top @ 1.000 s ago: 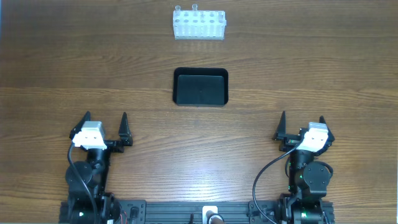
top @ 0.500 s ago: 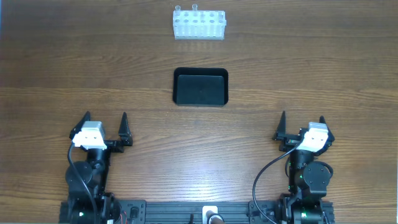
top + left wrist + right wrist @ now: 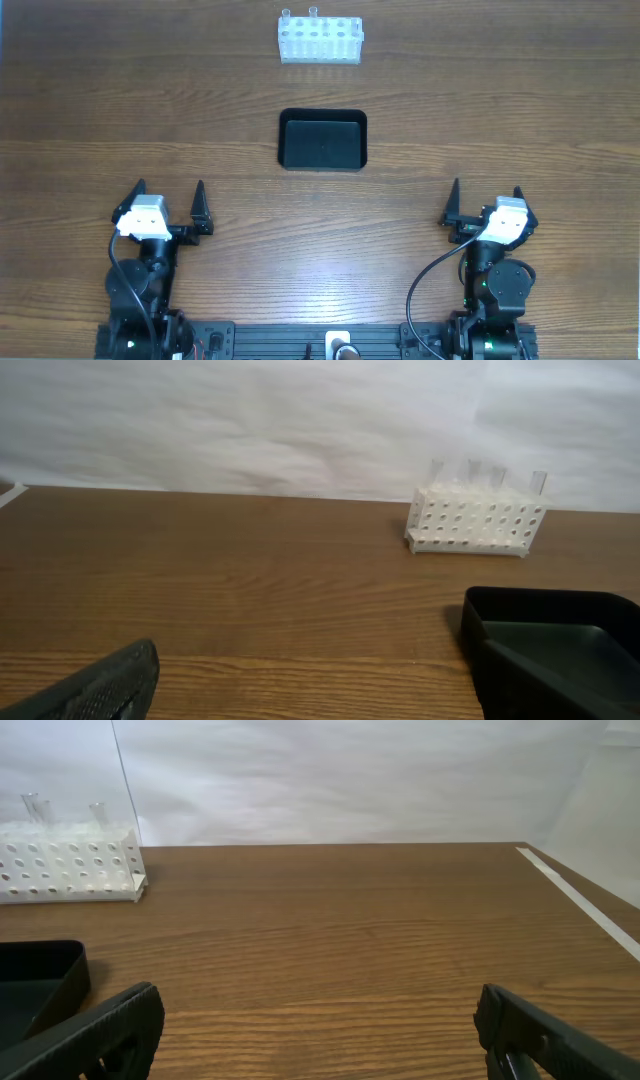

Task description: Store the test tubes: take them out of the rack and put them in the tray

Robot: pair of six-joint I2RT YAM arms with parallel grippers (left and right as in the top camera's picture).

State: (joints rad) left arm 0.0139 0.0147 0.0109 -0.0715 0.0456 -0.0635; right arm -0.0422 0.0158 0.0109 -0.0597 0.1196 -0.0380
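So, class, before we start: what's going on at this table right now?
Nothing is being handled yet. The left hand and the right hand are both open and empty, near the arms' bases. The test tubes stand in the white rack at the far side of the table, and the black tray between rack and arms holds nothing.

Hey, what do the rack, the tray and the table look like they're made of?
Rack: likely white plastic, matte, moulded with rows of holes. Tray: probably black plastic, smooth sheen, rounded corners. Table: wood or wood-look laminate, judging by the grain.
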